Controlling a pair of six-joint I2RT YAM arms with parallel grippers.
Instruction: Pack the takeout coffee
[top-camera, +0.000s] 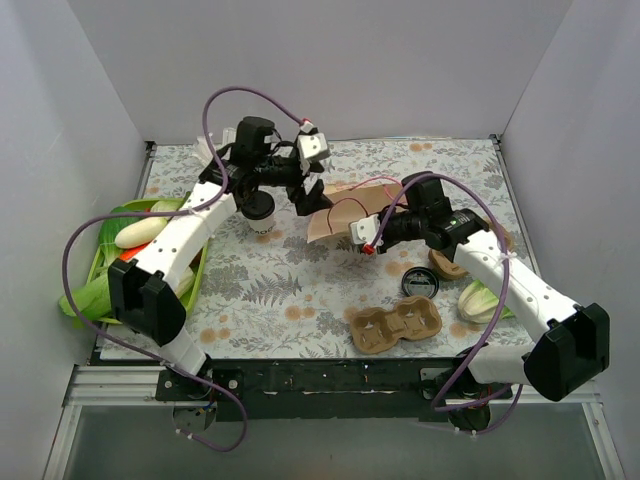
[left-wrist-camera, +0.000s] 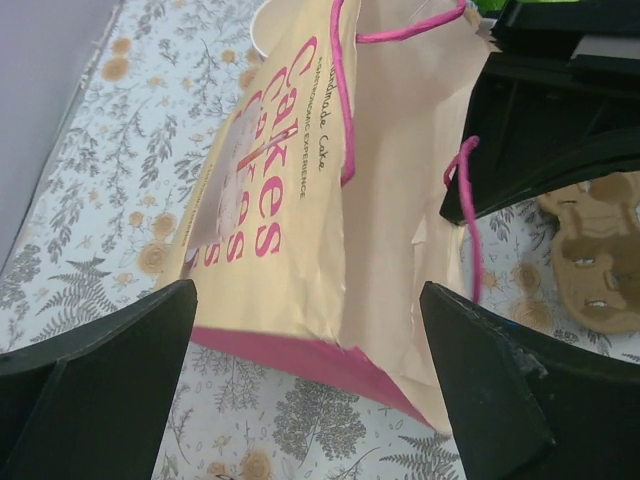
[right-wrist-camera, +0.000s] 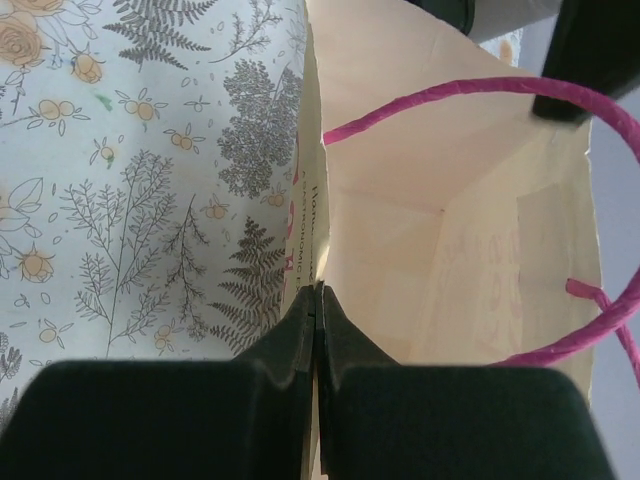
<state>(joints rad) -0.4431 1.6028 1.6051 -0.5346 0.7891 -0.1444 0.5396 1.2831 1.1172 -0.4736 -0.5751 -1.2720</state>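
Observation:
The takeout coffee (top-camera: 260, 213), a small white cup with dark print and a black lid, stands on the table just left of the paper bag (top-camera: 345, 203). The cream bag with pink lettering and pink handles stands upright, mouth open upward. My left gripper (top-camera: 303, 195) is open and empty, its fingers (left-wrist-camera: 120, 370) spread wide at the bag's pink side panel, by its mouth. My right gripper (top-camera: 338, 222) is shut on the bag's mouth edge (right-wrist-camera: 318, 240), and the bag's inside (right-wrist-camera: 450, 200) shows empty.
A green tray (top-camera: 103, 252) with vegetables sits at the left. A cardboard cup carrier (top-camera: 395, 325), a flat black lid (top-camera: 420, 282), a second cardboard cup carrier (top-camera: 447, 265) and a cabbage (top-camera: 480, 300) lie at the right front.

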